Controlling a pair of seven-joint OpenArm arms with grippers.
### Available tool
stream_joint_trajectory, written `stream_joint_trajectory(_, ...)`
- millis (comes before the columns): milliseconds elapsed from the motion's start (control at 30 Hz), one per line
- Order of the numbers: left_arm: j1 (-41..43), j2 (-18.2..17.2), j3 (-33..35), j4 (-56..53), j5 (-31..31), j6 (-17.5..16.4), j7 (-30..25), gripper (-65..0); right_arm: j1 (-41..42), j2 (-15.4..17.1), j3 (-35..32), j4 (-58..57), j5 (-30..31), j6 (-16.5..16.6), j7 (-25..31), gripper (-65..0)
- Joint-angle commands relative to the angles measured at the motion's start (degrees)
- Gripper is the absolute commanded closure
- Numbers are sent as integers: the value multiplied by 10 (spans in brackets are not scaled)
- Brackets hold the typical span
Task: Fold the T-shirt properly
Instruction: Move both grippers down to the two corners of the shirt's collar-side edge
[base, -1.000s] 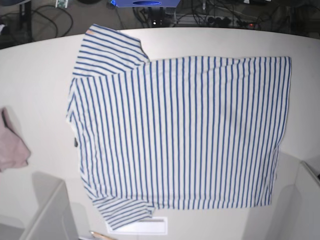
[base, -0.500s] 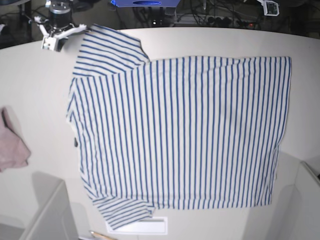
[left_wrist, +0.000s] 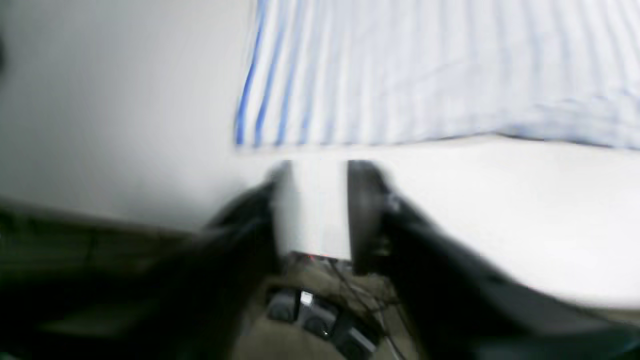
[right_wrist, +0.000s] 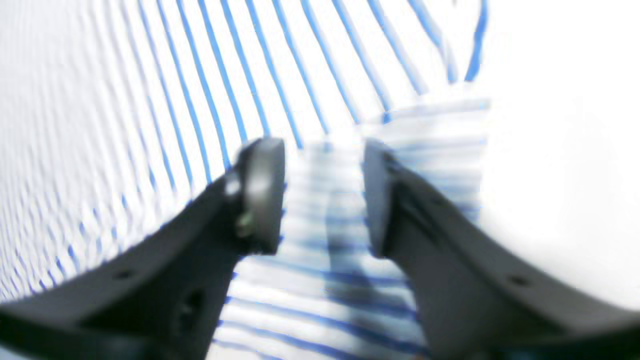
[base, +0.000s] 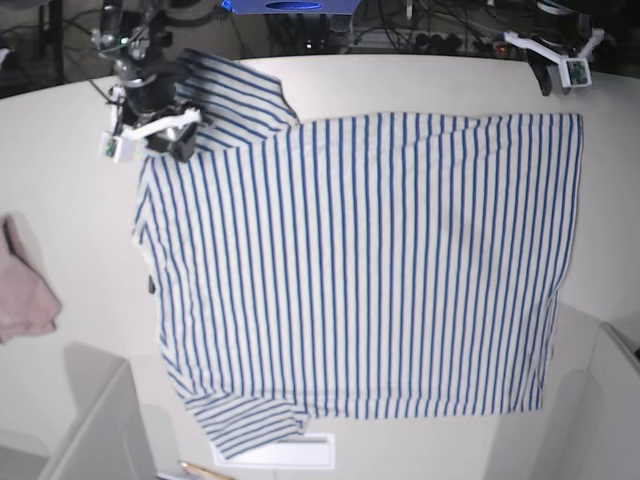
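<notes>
Now, the T-shirt (base: 360, 265) lies spread flat on the desk (base: 70, 140), stripes running across it, nothing folded yet. The right fingers (right_wrist: 324, 195) are parted with nothing between them, and the wrist view shows the sleeve (right_wrist: 400, 165) directly beneath the gap, striped cloth filling everything ahead of the tips. The left fingers (left_wrist: 314, 210) are parted too, empty, with bare desk under them and the shirt's hem corner (left_wrist: 260, 120) just ahead of the tips, not touched. Both wrist views are smeared, so how high either pair sits above the cloth I can't tell. A pinkish cloth (base: 25, 290) lies well off from both pairs, out of play. The risks, as I read it: the right pair may pinch only the top layer of the sleeve and drag it into a wrinkle, and the left pair could land short on bare desk and miss the corner, leaving the fold lopsided.
</notes>
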Motion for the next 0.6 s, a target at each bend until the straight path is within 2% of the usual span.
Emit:
stream_joint_trajectory(0, -9, -16, -25, 11, -41, -3, 7, -313, 4, 4, 13, 6, 26, 2, -9, -273)
stream_joint_trajectory(33, -21, -27, -47, 7, -90, -21, 37, -369, 9, 8, 26, 5, 45, 1, -21, -267)
stream_joint_trajectory(100, -41, -50, -101, -3, -181, -88, 85, -428, 24, 10, 50, 4, 59, 1, -44, -267)
stream_joint_trajectory(167, -58, -60, -155, -15, -245, -168, 120, -434, 38, 11, 76, -1, 59, 1, -73, -272)
stream_joint_trajectory(233, -78, -58, -200, -15, -256, -230, 144, -434, 53, 11, 111, -17, 60, 1, -103, -273)
stream_joint_trajectory(300, -100, -57, -235, -17, -244, -261, 175, -434, 65, 11, 144, -31, 61, 2, -125, -278)
stream_joint_trajectory(400, -131, -49, -274, -33, -228, -287, 223, -436, 70, 12, 166, -46, 60, 2, -146, -309)
stream_joint_trajectory(500, -147, -35, -308, -61, -227, -324, 237, -436, 67, 28, 163, -70, 60, 2, -151, -314)
stream_joint_trajectory(567, -147, -33, -314, -76, -227, -332, 237, -436, 66, 31, 154, -97, 61, 3, -150, -314)
